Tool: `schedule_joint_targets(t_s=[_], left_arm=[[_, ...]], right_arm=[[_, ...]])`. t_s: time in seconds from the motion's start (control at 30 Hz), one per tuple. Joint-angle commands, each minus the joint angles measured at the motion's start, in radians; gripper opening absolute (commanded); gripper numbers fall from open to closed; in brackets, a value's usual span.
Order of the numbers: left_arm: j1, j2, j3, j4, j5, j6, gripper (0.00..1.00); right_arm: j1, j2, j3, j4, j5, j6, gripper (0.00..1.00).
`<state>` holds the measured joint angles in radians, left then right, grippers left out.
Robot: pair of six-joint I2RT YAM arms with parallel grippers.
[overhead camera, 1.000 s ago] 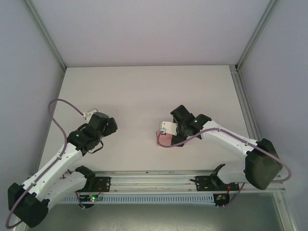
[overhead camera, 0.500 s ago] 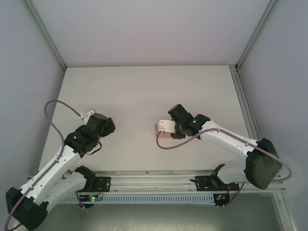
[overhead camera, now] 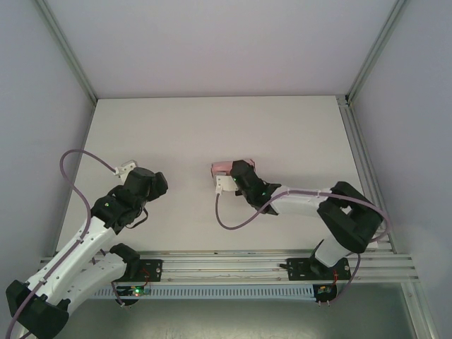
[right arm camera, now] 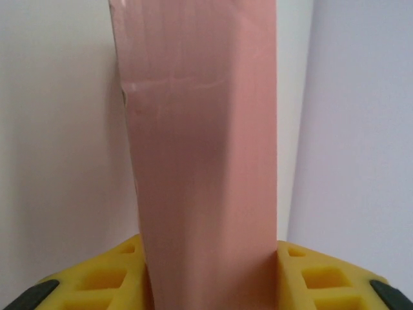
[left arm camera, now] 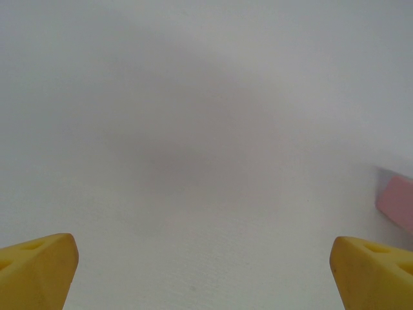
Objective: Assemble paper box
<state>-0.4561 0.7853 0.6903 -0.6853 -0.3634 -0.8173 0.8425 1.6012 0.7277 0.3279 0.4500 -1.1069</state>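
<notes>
The right gripper (right arm camera: 210,274) clenches the paper box (right arm camera: 200,161) between its yellow pads (right arm camera: 97,281). In the right wrist view, the plain pink card rises straight up from the jaws, with two long faces meeting at an edge. From the overhead camera, the box (overhead camera: 221,167) shows as a short pink strip at the tip of the right arm, which reaches leftward across the white desk (overhead camera: 212,127) to near its middle (whether the box touches the surface cannot be told). The left gripper (overhead camera: 152,182) hangs over the left side of the desk, well apart from the box. In its wrist view the left gripper (left arm camera: 206,271) is spread wide with bare desk between the yellow fingertips (left arm camera: 39,268), and a pink corner of the box (left arm camera: 397,201) shows at the right edge.
</notes>
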Motion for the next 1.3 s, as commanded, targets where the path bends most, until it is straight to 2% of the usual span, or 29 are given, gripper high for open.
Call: schedule_joint_targets(t_s=[0.0, 0.07, 0.13, 0.23, 0.37, 0.47, 0.57, 0.67, 0.73, 0.77, 0.83, 0.9, 0.93, 1.0, 1.03, 1.13, 1.23, 1.27], left_arm=[[0.014, -0.004, -0.007, -0.016, -0.005, -0.032, 1.0], [0.014, -0.002, -0.012, -0.002, 0.003, -0.028, 1.0], [0.014, 0.005, -0.011, 0.006, 0.014, -0.021, 1.0], [0.013, 0.016, 0.0, 0.004, 0.021, -0.017, 1.0], [0.014, 0.029, 0.008, 0.025, 0.023, 0.004, 1.0], [0.016, 0.05, 0.025, 0.043, -0.004, 0.037, 1.0], [0.028, 0.104, 0.019, 0.116, -0.077, 0.101, 1.0], [0.085, 0.194, 0.03, 0.204, -0.175, 0.184, 1.0], [0.13, 0.252, 0.031, 0.278, -0.233, 0.235, 1.0], [0.156, 0.28, 0.026, 0.329, -0.261, 0.263, 1.0], [0.198, 0.318, -0.004, 0.454, -0.288, 0.337, 1.0], [0.23, 0.348, -0.059, 0.635, -0.266, 0.464, 1.0], [0.239, 0.365, -0.095, 0.741, -0.25, 0.531, 1.0], [0.257, 0.41, -0.172, 0.945, -0.224, 0.632, 1.0], [0.265, 0.429, -0.194, 1.004, -0.198, 0.655, 1.0], [0.288, 0.483, -0.259, 1.169, -0.105, 0.703, 1.0], [0.301, 0.558, -0.306, 1.345, -0.126, 0.734, 1.0], [0.306, 0.554, -0.309, 1.351, -0.101, 0.739, 1.0]], right_arm=[[0.02, 0.027, -0.037, 0.071, 0.043, 0.029, 0.39], [0.033, 0.012, -0.068, 0.037, -0.029, 0.094, 0.51], [0.055, -0.016, -0.091, 0.007, -0.066, 0.143, 0.67], [0.087, -0.081, -0.087, -0.05, -0.068, 0.225, 0.97], [0.079, -0.238, -0.09, -0.1, -0.136, 0.323, 0.98], [0.006, -0.4, -0.102, -0.096, -0.201, 0.522, 0.98], [-0.182, -0.54, -0.105, -0.114, -0.232, 0.891, 0.98], [-0.386, -0.65, -0.16, -0.152, -0.07, 1.213, 0.98], [-0.497, -0.702, -0.221, -0.166, 0.036, 1.341, 0.98], [-0.554, -0.728, -0.268, -0.144, 0.043, 1.353, 0.98], [-0.624, -0.774, -0.36, -0.045, -0.041, 1.232, 0.98], [-0.636, -0.819, -0.453, 0.082, -0.118, 1.055, 0.98], [-0.638, -0.828, -0.511, 0.185, -0.106, 1.02, 0.98], [-0.668, -0.819, -0.596, 0.388, -0.033, 1.072, 0.98], [-0.697, -0.806, -0.614, 0.429, -0.049, 1.097, 0.98], [-0.782, -0.731, -0.595, 0.41, -0.239, 1.104, 0.98], [-0.79, -0.587, -0.564, 0.514, -0.211, 1.121, 0.98], [-0.791, -0.529, -0.559, 0.719, -0.223, 1.101, 0.98]])
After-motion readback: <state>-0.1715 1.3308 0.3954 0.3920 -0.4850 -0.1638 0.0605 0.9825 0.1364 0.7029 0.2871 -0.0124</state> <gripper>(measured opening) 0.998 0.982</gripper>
